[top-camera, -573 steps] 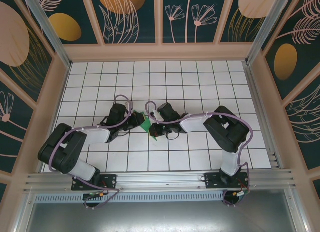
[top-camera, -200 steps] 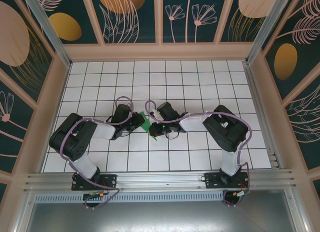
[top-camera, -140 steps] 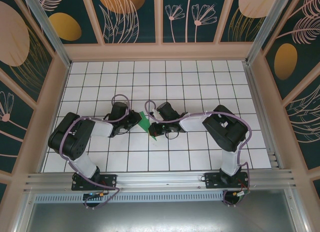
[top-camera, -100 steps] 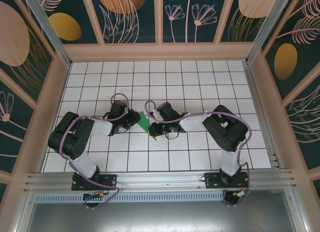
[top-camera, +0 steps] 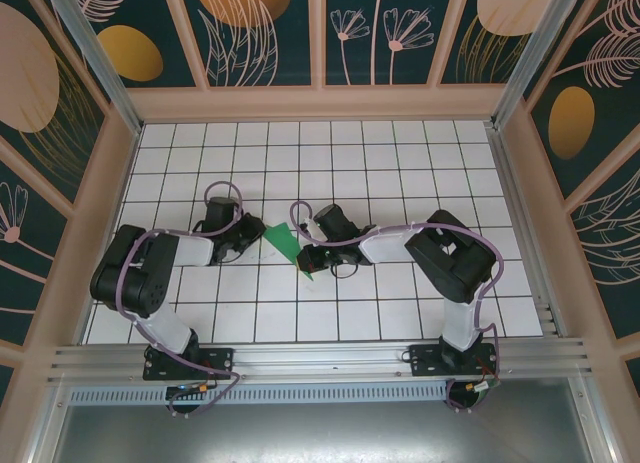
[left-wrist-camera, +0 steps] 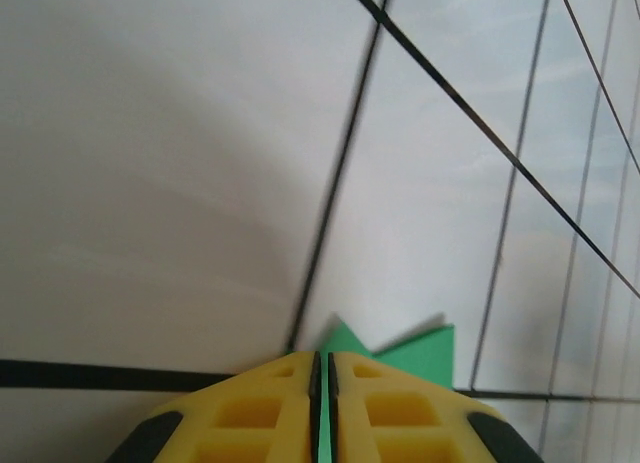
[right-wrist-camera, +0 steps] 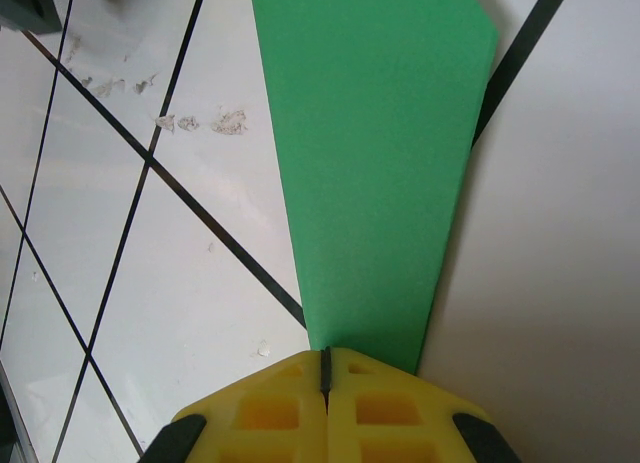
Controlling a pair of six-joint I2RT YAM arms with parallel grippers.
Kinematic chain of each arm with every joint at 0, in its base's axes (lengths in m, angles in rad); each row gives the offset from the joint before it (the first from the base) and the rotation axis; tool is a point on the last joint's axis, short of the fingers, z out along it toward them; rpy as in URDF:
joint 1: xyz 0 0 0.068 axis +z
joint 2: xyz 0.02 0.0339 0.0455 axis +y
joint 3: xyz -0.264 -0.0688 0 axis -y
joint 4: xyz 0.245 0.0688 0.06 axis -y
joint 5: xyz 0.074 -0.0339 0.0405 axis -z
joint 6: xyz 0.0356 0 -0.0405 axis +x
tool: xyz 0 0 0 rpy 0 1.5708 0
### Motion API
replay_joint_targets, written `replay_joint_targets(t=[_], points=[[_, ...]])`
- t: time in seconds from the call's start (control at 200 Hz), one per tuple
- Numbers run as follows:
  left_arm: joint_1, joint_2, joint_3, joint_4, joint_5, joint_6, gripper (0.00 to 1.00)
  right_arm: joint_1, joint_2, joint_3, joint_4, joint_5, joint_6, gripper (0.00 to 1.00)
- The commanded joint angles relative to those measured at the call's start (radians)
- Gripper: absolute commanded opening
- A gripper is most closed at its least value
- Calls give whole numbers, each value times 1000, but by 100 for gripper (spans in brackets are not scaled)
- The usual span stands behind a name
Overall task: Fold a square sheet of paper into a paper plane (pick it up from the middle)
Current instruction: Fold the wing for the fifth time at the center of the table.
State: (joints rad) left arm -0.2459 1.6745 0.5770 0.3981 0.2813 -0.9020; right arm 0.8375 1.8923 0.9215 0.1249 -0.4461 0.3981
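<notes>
Where the two arms meet near the middle of the white gridded bench [top-camera: 400, 163], the left jaws are slightly open at the left edge of the folded green paper [top-camera: 283, 245], just left of centre; the right jaws are clamped on its narrower right end.

The green paper [top-camera: 282, 245] is a bright, plain sheet folded into a narrow, tapered shape. It sits near the middle of the tabletop, slightly left of centre. Its broad end points toward the far-left corner and its thin tip [top-camera: 308, 274] toward the near edge. In the right wrist view it is a smooth, flat wedge [right-wrist-camera: 372, 163], narrowing to where the right tool [right-wrist-camera: 325, 355] pinches it. The left tool [left-wrist-camera: 320, 358] is at the opposite edge, with two small green corners [left-wrist-camera: 420, 351] poking out past its fingers.
</notes>
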Motion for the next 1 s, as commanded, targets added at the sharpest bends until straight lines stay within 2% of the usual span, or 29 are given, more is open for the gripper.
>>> replay_joint_targets(t=[0.0, 0.17, 0.34, 0.42, 0.63, 0.766, 0.996], points=[[50, -42, 11, -125, -161, 80, 17, 5, 101, -78, -254, 118, -22, 0], [50, -149, 21, -181, -151, 148, 21, 8, 94, -75, -246, 106, -21, 0], [36, -203, -10, -104, 21, 171, 20, 9, 96, -71, -242, 102, -21, 0], [-2, -188, -6, -84, 45, 169, 17, 11, 100, -69, -241, 101, -18, 0], [-109, -50, 76, -93, 33, 186, 6, 12, 106, -66, -245, 103, -14, 0], [-115, 27, 111, -108, 15, 183, 4, 13, 107, -64, -249, 104, -13, 0], [-104, 88, 142, -202, -135, 199, 3, 13, 106, -66, -259, 111, -15, 0]])
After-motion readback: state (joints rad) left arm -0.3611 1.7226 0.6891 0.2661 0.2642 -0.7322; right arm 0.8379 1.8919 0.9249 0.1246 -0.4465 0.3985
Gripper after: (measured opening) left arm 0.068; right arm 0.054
